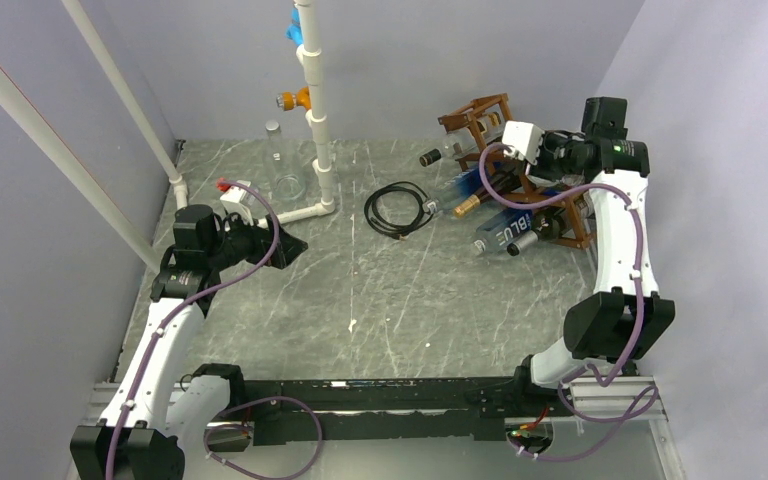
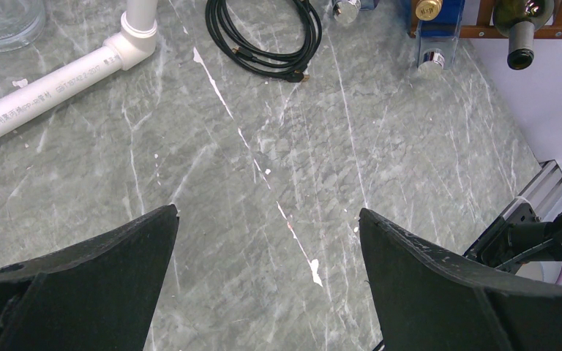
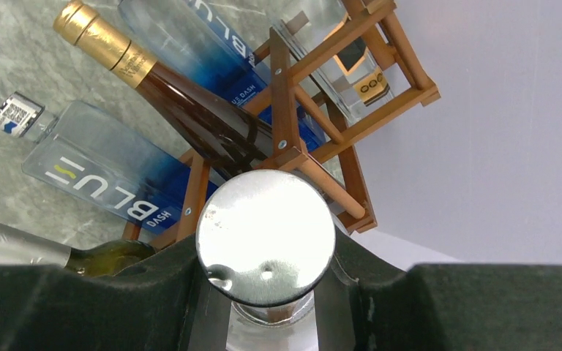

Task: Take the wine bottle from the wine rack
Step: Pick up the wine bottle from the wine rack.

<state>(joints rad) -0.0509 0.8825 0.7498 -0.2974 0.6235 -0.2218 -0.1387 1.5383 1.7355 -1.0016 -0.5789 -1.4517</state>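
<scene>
Left tool point(image 2: 267, 216): black wedge-shaped fingers spread wide, nothing between them, poised over bare tabletop point(image 2: 263, 146).

Tabletop: grey stone-pattern slab with pale veins and scattered white flecks.

Further out, centre: black cable point(image 1: 397, 209), thin and round, coiled flat in a loose ring.

Left of the cable: white plastic pipe point(image 1: 320, 120), round section, upright, with an elbow and a run lying along the tabletop. Clear glass vessel point(image 1: 288, 184) just beside the pipe's foot; contents not discernible.

Far right: wine rack point(image 3: 282, 95), reddish-brown square wooden sticks joined into open cube cells set diamond-wise.

Cell contents, necks pointing toward the tabletop centre:
- amber bottle point(image 3: 154, 80), gold foil on the neck
- blue-tinted bottles point(image 3: 110, 175), flat-sided, clear fading to blue, lettered BLUE
- clear bottle point(image 3: 336, 66), dark label, in an upper cell
- green bottle point(image 3: 44, 252), silver foil, lowest

Right tool point(image 3: 265, 292): closed narrow on the neck of the silver-capped bottle point(image 3: 265, 238), cap round and mirror-bright, clear neck below it.

Location of that bottle: over the rack, behind its front face. Body hidden by the fingers; seated in a cell or lifted free, not determinable.
</scene>
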